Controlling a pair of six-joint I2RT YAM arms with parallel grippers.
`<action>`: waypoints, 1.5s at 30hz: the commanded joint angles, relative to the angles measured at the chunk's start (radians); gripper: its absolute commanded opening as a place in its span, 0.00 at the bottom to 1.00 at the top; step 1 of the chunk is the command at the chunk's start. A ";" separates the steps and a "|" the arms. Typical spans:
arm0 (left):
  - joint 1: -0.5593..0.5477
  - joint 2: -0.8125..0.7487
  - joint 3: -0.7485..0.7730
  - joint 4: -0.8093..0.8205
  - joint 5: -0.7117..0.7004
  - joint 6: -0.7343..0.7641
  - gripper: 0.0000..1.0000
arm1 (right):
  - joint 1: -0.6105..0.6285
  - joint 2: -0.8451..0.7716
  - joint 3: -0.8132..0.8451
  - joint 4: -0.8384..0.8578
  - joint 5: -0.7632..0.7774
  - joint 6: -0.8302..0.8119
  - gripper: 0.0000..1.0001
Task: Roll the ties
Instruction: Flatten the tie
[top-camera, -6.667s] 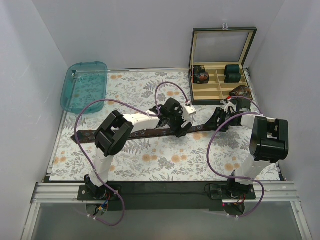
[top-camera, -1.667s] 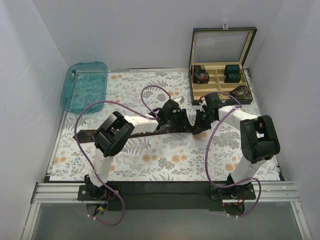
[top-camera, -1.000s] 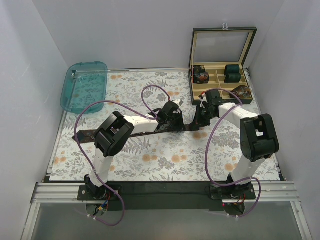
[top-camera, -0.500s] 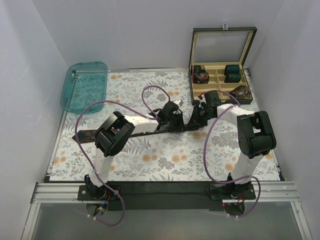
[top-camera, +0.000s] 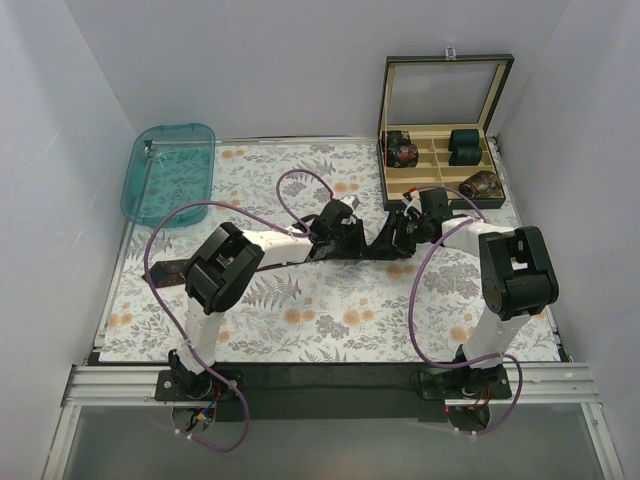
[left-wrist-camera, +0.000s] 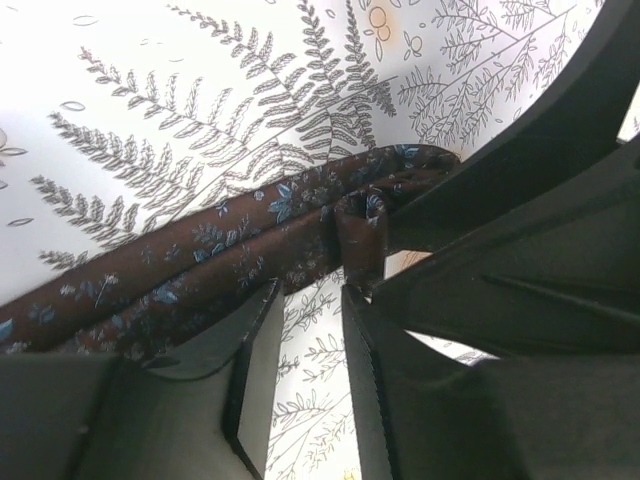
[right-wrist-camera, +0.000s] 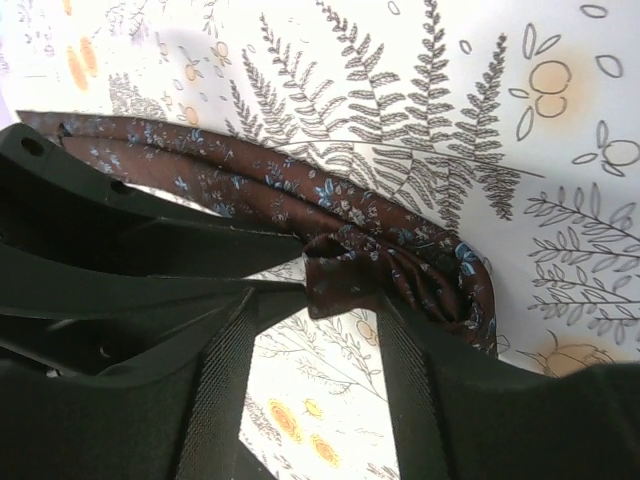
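Note:
The dark brown tie (top-camera: 250, 258) lies as a long strip across the floral mat, from the left edge to the middle. Its right end is folded into a small loose curl (right-wrist-camera: 400, 265), which also shows in the left wrist view (left-wrist-camera: 362, 212). My left gripper (top-camera: 343, 236) and right gripper (top-camera: 396, 236) face each other over this curl, close together. In the left wrist view the left gripper (left-wrist-camera: 305, 300) is open, with the strip just past its tips. In the right wrist view the right gripper (right-wrist-camera: 315, 310) is open, with the curl at its fingertips.
An open compartment box (top-camera: 437, 180) stands at the back right, holding dark teal bundles (top-camera: 465, 145) and patterned rolls (top-camera: 403, 153). A teal plastic tray (top-camera: 168, 172) sits at the back left. Purple cables (top-camera: 300, 180) loop above both arms.
My right gripper has moved left toward the left gripper, bringing the tie's right end with it. That end is now folded into a curl and the strip reaches less far right.

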 joint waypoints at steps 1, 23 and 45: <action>0.001 -0.103 -0.012 -0.008 0.005 -0.018 0.31 | -0.003 -0.024 -0.026 0.104 -0.061 0.046 0.48; 0.003 -0.025 0.074 0.006 -0.052 -0.040 0.29 | -0.023 0.022 -0.046 0.238 -0.083 0.135 0.35; 0.027 0.055 0.119 -0.043 -0.070 -0.018 0.10 | -0.081 -0.073 0.040 0.025 -0.035 -0.152 0.42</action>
